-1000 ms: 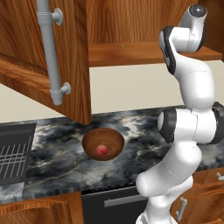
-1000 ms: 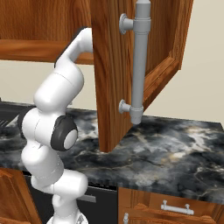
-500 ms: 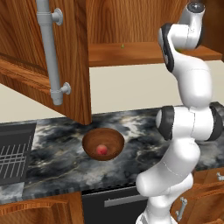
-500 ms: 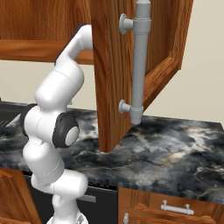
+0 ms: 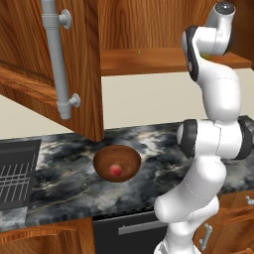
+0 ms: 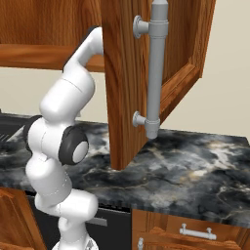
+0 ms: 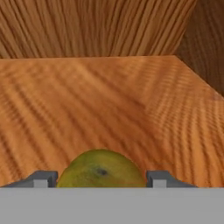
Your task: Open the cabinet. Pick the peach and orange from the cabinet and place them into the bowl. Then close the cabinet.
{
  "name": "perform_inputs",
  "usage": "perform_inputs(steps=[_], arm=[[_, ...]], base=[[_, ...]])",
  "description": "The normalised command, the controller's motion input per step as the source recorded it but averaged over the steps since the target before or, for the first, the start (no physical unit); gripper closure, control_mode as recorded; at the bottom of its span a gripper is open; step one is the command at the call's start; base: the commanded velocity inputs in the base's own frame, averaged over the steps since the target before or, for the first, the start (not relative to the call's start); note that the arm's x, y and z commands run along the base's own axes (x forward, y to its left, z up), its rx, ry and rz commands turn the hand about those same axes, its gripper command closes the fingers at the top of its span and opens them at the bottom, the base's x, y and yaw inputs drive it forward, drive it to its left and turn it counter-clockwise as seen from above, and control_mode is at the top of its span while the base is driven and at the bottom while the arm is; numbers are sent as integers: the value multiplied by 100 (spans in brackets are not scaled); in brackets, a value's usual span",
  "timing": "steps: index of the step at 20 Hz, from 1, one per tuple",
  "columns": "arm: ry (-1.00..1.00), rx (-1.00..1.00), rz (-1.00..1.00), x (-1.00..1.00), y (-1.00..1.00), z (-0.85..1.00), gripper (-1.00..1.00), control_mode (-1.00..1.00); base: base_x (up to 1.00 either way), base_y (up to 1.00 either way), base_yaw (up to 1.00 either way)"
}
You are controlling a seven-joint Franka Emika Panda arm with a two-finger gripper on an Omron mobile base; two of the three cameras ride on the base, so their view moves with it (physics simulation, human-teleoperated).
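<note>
Left base view: the cabinet (image 5: 74, 74) stands with its door swung wide, the long grey bar handle (image 5: 57, 59) facing the camera. Below it, on the dark marbled bench (image 5: 64, 183), sits the bowl (image 5: 117, 163), and the peach (image 5: 116, 170) lies inside it. The white arm (image 5: 211, 144) rises from the lower right and reaches up to the cabinet's shelf (image 5: 158, 59), where its upper end passes over the shelf edge. A dish rack (image 5: 12, 178) shows at the left edge of the bench.

Right base view: the open cabinet door hangs in the middle of the frame, its handle upright, and hides the arm's far end behind it. The arm bends up from the lower left toward the shelf. A drawer (image 6: 190, 232) with a short grey handle lies under the bench at the lower right.

Hand view: the orange (image 7: 101, 169) rests on the wooden shelf, low in the frame, directly between the two fingertips (image 7: 41, 179) of the claw (image 7: 100, 180). The jaws stand apart on either side of the fruit; whether they touch it cannot be told.
</note>
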Motion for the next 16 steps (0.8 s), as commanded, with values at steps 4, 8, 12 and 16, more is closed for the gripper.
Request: perform_inputs(steps=[4, 8, 12, 16], arm=[[-15, -4, -5, -33, -26, -73, 100, -100], [-13, -5, -6, -46, -22, -19, 100, -100], [-10, -7, -4, -46, -11, 0, 100, -100], [-8, -7, -3, -59, -11, 0, 100, -100]], base=[[0, 0, 0], [0, 0, 0], [0, 0, 0], [0, 0, 0]])
